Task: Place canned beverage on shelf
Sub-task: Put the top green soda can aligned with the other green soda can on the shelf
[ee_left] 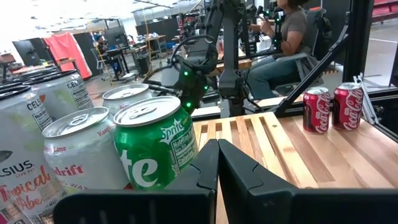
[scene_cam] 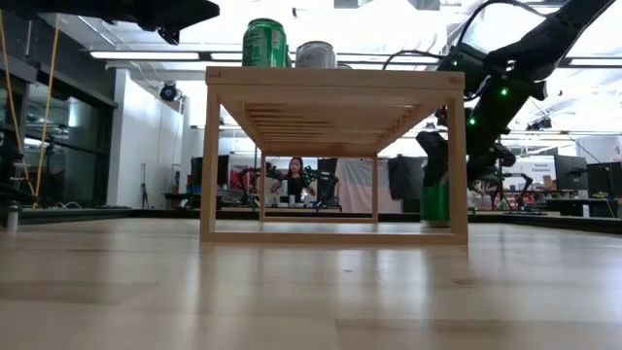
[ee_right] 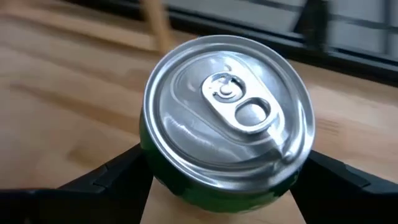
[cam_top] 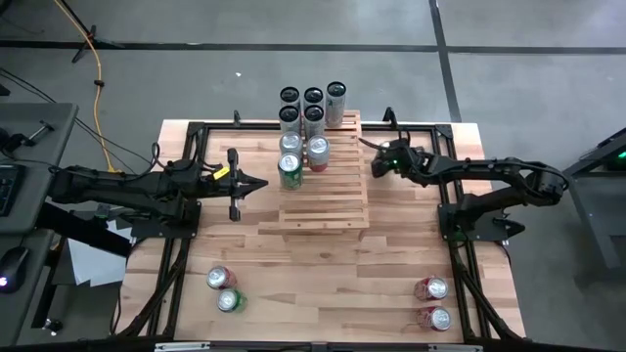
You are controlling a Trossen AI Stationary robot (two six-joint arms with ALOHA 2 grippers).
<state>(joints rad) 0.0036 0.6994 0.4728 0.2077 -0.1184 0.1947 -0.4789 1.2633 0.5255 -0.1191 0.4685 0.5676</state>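
The pale slatted wooden shelf stands mid-table. A green Sprite can, a white can and several more cans stand upright on its far part. My left gripper is shut and empty, a little above the shelf top, just left of the Sprite can. My right gripper is at the shelf's right side, shut on a second green can. That can also shows in the low view, behind the shelf's right leg. My right gripper holds the green can by its side wall just below the top rim, one finger on each of two opposite sides. The fingers come from above and the right, slanting down. The can is upright, its base down near table level; whether it rests there I cannot tell.
Two cans stand at the table's near left and two red cans at its near right, also shown in the left wrist view. Black frame bars run along both sides. People sit in the room beyond.
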